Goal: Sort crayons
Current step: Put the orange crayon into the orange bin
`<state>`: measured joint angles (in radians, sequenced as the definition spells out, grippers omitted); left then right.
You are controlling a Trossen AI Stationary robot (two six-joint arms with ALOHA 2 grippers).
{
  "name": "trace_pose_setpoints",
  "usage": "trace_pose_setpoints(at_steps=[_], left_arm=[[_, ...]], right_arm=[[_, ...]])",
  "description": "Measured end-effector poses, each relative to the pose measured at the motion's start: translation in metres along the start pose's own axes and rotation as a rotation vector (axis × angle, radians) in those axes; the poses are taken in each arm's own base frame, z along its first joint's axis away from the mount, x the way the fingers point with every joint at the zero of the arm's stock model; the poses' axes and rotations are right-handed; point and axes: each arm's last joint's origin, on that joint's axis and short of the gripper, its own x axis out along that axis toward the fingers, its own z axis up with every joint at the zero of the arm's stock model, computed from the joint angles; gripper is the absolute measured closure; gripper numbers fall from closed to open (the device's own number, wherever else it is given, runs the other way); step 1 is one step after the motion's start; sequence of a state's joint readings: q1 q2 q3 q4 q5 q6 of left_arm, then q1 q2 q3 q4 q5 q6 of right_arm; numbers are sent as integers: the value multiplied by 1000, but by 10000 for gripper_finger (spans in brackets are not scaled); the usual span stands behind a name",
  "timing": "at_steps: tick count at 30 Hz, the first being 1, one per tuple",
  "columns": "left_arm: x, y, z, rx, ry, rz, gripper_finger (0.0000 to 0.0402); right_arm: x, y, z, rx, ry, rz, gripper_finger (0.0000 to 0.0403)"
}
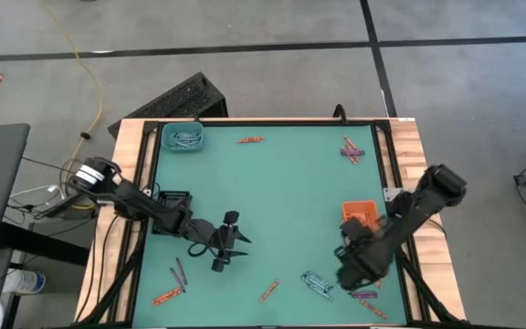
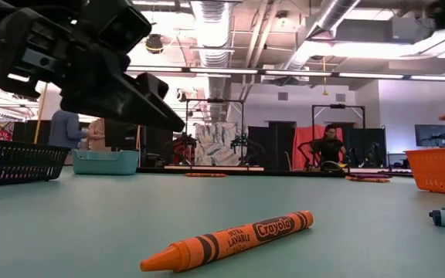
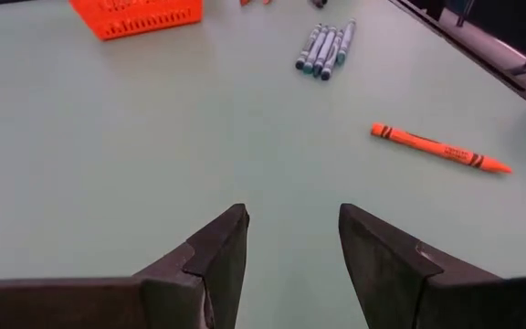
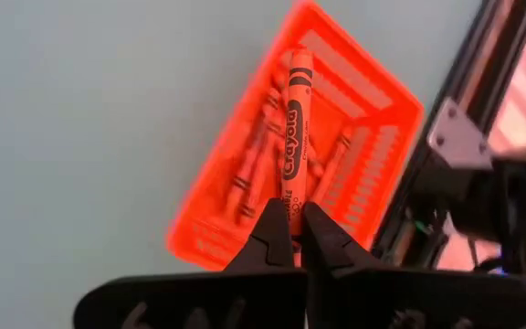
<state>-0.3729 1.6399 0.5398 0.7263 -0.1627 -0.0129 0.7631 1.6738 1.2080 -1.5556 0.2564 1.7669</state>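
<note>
Nearest the low camera: orange crayon, flat on teal table. Beyond: blue-grey crayons; black tray; teal tray, blue-grey crayons inside. Left gripper: fingers spread, empty, above mid-table. Right gripper: pinching orange-red crayon over orange tray holding orange crayons.

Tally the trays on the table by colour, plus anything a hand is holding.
teal tray: 1
black tray: 1
orange tray: 1
orange crayon gripped in the right hand: 1
Total: 4
</note>
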Motion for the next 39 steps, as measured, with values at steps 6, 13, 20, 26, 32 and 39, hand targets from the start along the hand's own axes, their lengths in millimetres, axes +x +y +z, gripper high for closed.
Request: trace_pose_setpoints(at_steps=[6, 13, 20, 26, 32, 39], left_arm=[[12, -2, 5, -7, -1, -13, 237], [21, -6, 13, -69, 7, -81, 237], [20, -12, 12, -137, 29, -97, 237], [17, -25, 12, -164, 23, -119, 237], [14, -39, 12, -176, 25, -143, 237], [10, -53, 11, -163, 23, -155, 237]], right_arm=[[18, -18, -14, 86, 6, 85, 402], [41, -17, -20, 98, 26, 104, 396], [48, -19, -22, 95, 22, 91, 384], [47, -19, -21, 85, -7, 97, 327], [44, -18, -19, 35, -71, 124, 275], [21, -9, -13, -75, -276, 256, 255]])
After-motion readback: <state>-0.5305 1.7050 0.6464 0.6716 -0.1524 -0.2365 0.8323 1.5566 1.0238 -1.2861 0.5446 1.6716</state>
